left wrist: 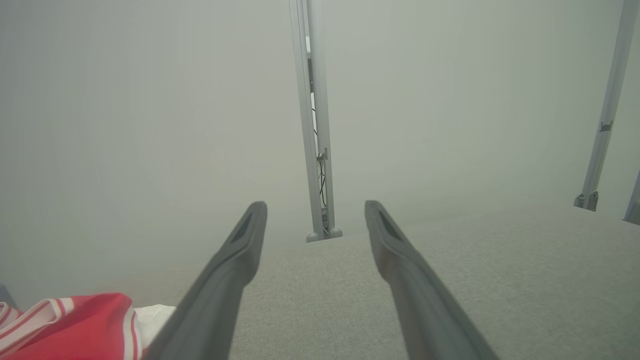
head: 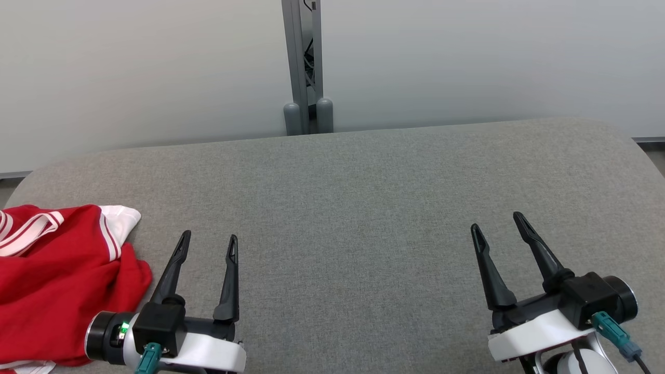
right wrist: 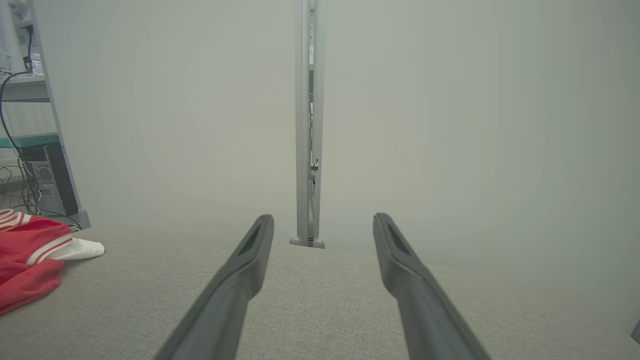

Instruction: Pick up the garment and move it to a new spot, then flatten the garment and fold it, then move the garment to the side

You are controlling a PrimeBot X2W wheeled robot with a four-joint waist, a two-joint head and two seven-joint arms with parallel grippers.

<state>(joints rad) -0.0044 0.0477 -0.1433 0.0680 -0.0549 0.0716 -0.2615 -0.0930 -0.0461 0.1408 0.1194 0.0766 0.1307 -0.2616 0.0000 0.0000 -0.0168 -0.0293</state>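
Dark 2-finger left gripper (head: 210, 236) and right gripper (head: 495, 221) both spread wide, empty, over grey woven-fabric surface (head: 353, 208). At 9 o'clock, just beside left gripper, lies crumpled red garment with white stripes (head: 62, 280). At 12 o'clock: pale wall (head: 467, 62), grey metal post (head: 304, 62).

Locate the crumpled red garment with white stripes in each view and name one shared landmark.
Head view: red garment lower left, beside the left gripper.
Left wrist view: red garment in the bottom-left corner.
Right wrist view: red garment at the lower left edge.
Shared landmark: grey upright metal post, top centre in all three.
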